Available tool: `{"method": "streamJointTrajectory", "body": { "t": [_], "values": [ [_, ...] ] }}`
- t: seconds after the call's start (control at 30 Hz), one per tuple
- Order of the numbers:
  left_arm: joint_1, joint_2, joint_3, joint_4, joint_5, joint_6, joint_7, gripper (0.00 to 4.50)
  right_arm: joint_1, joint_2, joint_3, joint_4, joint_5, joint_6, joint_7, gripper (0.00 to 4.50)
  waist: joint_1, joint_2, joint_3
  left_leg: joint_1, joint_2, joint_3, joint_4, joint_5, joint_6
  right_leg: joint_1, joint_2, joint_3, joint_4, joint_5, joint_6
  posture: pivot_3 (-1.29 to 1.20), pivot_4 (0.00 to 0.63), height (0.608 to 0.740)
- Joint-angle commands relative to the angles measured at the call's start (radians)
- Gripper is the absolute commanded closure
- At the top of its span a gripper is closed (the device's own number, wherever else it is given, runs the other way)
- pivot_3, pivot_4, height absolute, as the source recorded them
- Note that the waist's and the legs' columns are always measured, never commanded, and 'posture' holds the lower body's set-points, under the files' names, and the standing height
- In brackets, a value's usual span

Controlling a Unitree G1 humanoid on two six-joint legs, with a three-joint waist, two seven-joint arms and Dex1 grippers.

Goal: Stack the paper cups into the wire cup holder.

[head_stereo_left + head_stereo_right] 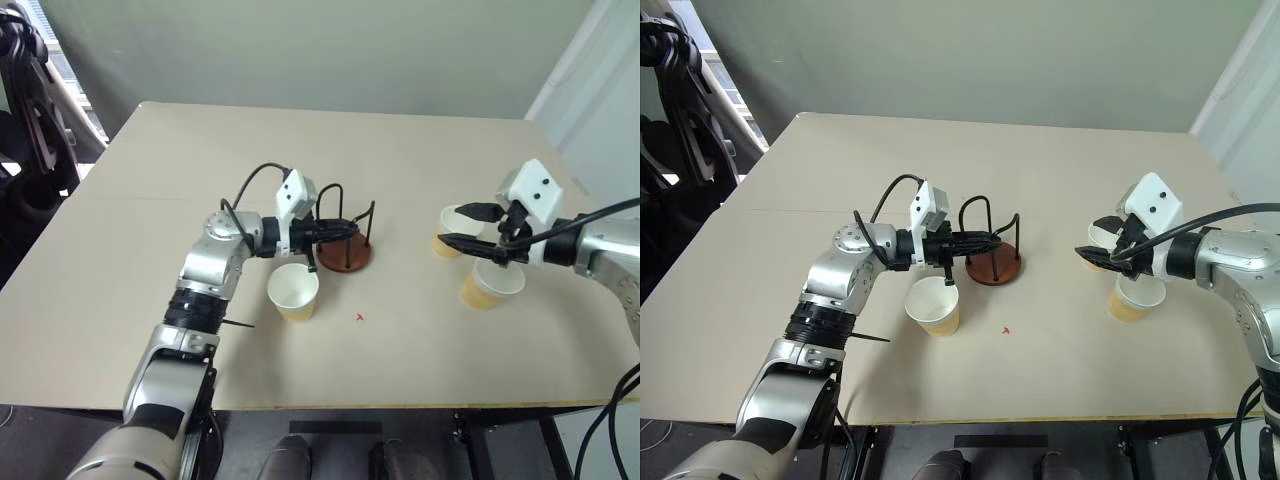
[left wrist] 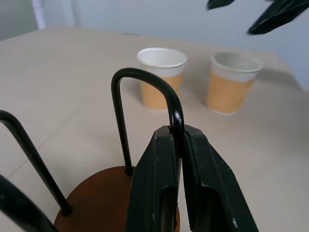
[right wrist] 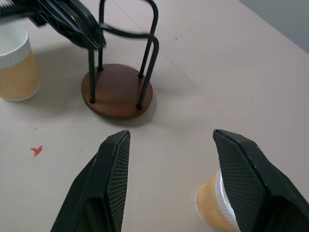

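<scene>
Centrally on the beige table [image 1: 420, 180] stood the wire cup holder [image 1: 345, 252], its reddish-brown disc base flat on the surface and its thin black wire loops rising upright with no cup inside them. The left gripper [image 1: 345, 228] reached in level from the holder's left side, its two black fingers [image 2: 159, 183] pinched tight on the top bend of one loop. Just beside the holder's base, on its near-left side, one of the paper cups [image 1: 293, 291] stood upright with its white mouth up. Well to the right of the holder stood two more paper cups [image 1: 452, 231], close together and both upright, one a little nearer the robot than the other. The right gripper [image 1: 478, 238] hung above that pair with its jaws spread wide, grasping nothing. A small red mark [image 1: 360, 317] lay on the tabletop just in front of the holder.
</scene>
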Motion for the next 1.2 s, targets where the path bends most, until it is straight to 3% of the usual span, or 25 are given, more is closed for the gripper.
{"method": "streamJointTrajectory", "body": {
  "t": [0.03,0.37,0.67,1.2],
  "values": [
    [-0.024,-0.003,-0.002,-0.074,-0.031,0.014,-0.022,4.47,0.008,-0.028,-0.055,-0.044,0.027,0.009,0.004,1.77,0.000,0.000,0.000,0.000,0.000,0.000,0.000,0.000,0.000,0.000,0.000,0.000,0.000,0.000,0.000,0.00,0.150,0.740],
    [-0.032,-0.033,-0.071,-0.111,-0.027,0.014,-0.078,4.47,0.066,-0.070,-0.111,-0.097,0.080,0.033,0.016,1.77,0.002,0.000,0.000,0.000,0.000,0.000,0.001,0.000,0.000,0.001,0.000,0.000,0.000,0.000,0.001,0.00,0.150,0.740],
    [-0.068,-0.059,-0.123,-0.065,-0.008,-0.024,-0.147,4.47,0.082,-0.152,-0.261,-0.142,0.241,0.139,0.053,1.77,0.004,0.000,0.000,0.000,-0.001,0.001,0.002,0.000,0.001,0.001,0.000,0.001,0.000,-0.001,0.002,0.00,0.150,0.740],
    [-0.068,-0.065,-0.182,-0.026,0.013,-0.034,-0.235,4.47,0.113,-0.178,-0.274,-0.193,0.304,0.164,-0.005,1.77,0.005,0.000,0.000,0.000,-0.001,0.001,0.005,-0.001,0.002,0.002,0.000,0.002,0.000,-0.001,0.004,0.00,0.150,0.740]
  ]
}}
